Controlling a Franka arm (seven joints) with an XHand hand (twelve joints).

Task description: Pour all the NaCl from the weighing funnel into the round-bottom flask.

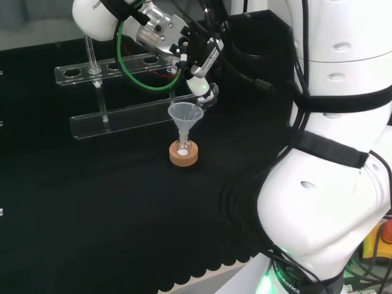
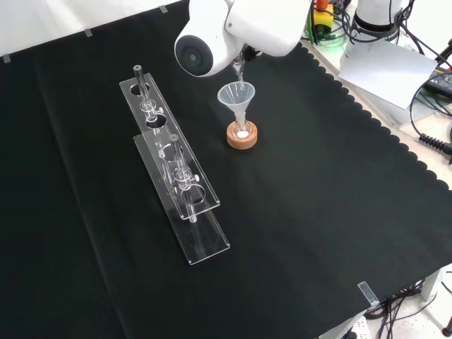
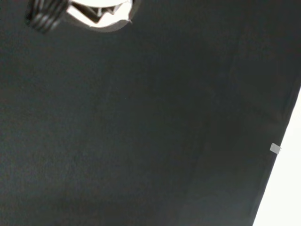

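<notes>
1. Glassware at the middle of the tabletop (image 2: 318,212): a small clear round-bottom flask (image 1: 183,149) sits upright in a cork ring (image 1: 184,155), a flat tan disc on the black cloth.
2. A clear conical funnel (image 1: 185,114) stands with its stem in the flask's neck, its wide mouth upward; a little white powder (image 2: 241,134) lies at the flask's bottom.
3. The hand (image 1: 199,67), black and white, hangs just above the funnel's rim, at its right in the head view. A thin clear piece (image 2: 239,70) slants down from it to the funnel's mouth in the front view; whether this is the weighing funnel cannot be told, and neither can how the fingers are set.
4. A clear plastic rack (image 2: 176,173) of flat slabs with round holes and thin upright posts stands well apart from the flask, to its left in the front view and behind it in the head view.
5. In the front view a big white arm link (image 2: 233,32) with a round grey cap stands in front of the hand; the head view shows the hand beside a looping green cable (image 1: 138,76).
6. The wrist view shows black cloth, its pale edge (image 3: 287,188) and a blurred white part of the hand (image 3: 99,12).
</notes>
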